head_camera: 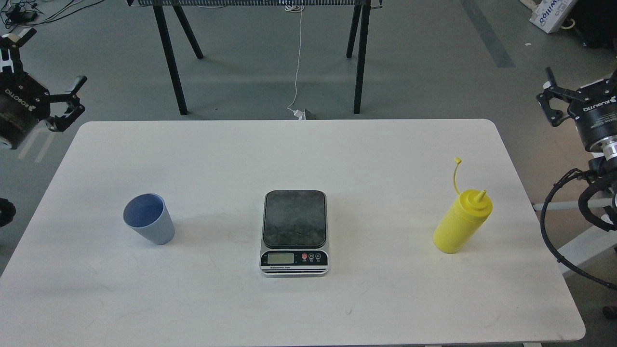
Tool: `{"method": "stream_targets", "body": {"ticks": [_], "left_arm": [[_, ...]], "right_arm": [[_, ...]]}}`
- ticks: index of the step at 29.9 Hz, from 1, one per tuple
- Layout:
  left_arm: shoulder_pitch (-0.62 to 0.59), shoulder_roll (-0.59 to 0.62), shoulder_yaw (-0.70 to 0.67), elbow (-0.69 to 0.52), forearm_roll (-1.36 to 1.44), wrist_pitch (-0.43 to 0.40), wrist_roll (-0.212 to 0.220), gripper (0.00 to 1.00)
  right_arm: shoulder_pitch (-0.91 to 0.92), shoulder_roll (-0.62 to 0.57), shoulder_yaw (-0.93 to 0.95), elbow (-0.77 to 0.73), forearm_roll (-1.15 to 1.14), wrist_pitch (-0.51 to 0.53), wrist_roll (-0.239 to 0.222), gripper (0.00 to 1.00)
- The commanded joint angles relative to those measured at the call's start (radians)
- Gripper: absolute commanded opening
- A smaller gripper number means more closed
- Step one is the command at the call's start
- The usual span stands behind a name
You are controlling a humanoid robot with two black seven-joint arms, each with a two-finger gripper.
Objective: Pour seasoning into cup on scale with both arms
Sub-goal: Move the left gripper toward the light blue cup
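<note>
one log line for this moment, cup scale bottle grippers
cup: table, left of scale | scale: bare | seasoning bottle: right, upright | left gripper: open, empty | right gripper: open, empty

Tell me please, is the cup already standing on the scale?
No, the cup stands on the table left of the scale, whose platform is bare.

A single head view is given, set above the near edge of the white table [337, 154] and aimed forward and down. The whole tabletop is taken in from moderate distance, with grey floor [424, 62] seen beyond it towards 12 o'clock.
</note>
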Motion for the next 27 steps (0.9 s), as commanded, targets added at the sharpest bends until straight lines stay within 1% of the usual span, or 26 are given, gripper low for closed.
{"method": "stream_targets", "body": {"ticks": [1,5,8,13,16,19,21,23,24,27], "left_arm": [[0.001,0.047,0.001,-0.024,0.204,0.000,-0.054,0.92],[0.001,0.087,-0.003,-0.093,0.432,0.000,-0.059,0.88],[0.001,0.101,0.004,-0.143,0.609,0.001,-0.059,0.88],[0.004,0.103,0.011,-0.225,0.952,0.127,-0.059,0.87],[0.017,0.100,0.033,-0.231,1.166,0.205,-0.059,0.87],[0.017,0.100,0.098,-0.231,1.371,0.312,-0.059,0.86],[0.018,0.100,0.155,-0.220,1.502,0.392,-0.059,0.84],[0.017,0.095,0.212,-0.204,1.601,0.455,-0.055,0.84],[0.017,0.090,0.237,-0.185,1.638,0.480,-0.053,0.84],[0.017,0.063,0.313,-0.121,1.698,0.533,-0.048,0.78]], "right_arm": [[-0.032,-0.001,0.019,0.034,0.000,0.000,0.002,1.00],[-0.061,-0.001,0.031,0.059,0.000,0.000,0.002,1.00],[-0.074,-0.001,0.040,0.067,0.000,0.000,0.000,1.00],[-0.080,-0.007,0.053,0.079,0.003,0.000,0.000,1.00],[-0.086,-0.013,0.057,0.080,0.003,0.000,0.000,1.00],[-0.087,-0.013,0.060,0.080,0.003,0.000,0.000,1.00],[-0.089,-0.013,0.059,0.080,0.003,0.000,0.002,1.00],[-0.089,-0.013,0.059,0.082,0.003,0.000,0.000,1.00],[-0.091,-0.013,0.059,0.082,0.003,0.000,0.000,1.00],[-0.091,-0.013,0.059,0.084,0.003,0.000,0.000,1.00]]}}
